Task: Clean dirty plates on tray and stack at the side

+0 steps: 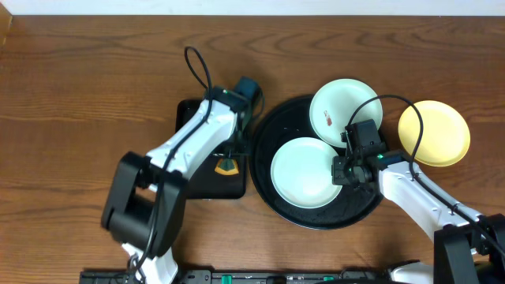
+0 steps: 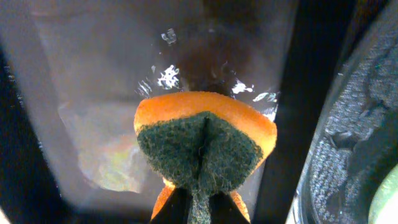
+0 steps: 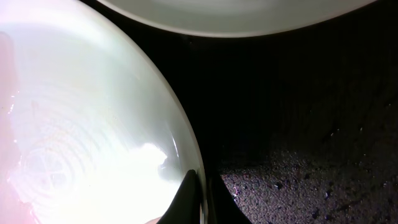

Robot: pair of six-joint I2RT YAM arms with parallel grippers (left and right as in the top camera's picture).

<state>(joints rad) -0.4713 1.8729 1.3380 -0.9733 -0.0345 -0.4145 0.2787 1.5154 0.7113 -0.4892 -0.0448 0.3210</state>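
Note:
The round black tray (image 1: 272,126) holds a pale mint-white plate (image 1: 304,172). My right gripper (image 1: 341,170) is shut on that plate's right rim; in the right wrist view the rim (image 3: 186,143) runs between my fingertips (image 3: 202,194). A second mint-white plate (image 1: 346,110) with a red-brown smear (image 1: 327,120) lies at the tray's back edge, and its edge (image 3: 236,15) shows at the top of the right wrist view. A pale yellow plate (image 1: 434,132) lies on the table to the right. My left gripper (image 1: 227,160) is shut on an orange and green sponge (image 2: 202,146).
A smaller rectangular black tray (image 1: 192,170) lies left of the round tray, under the sponge; its wet, shiny floor (image 2: 112,93) fills the left wrist view. The round tray's textured rim (image 2: 348,155) sits close on the right. Brown wooden table (image 1: 79,95) surrounds everything.

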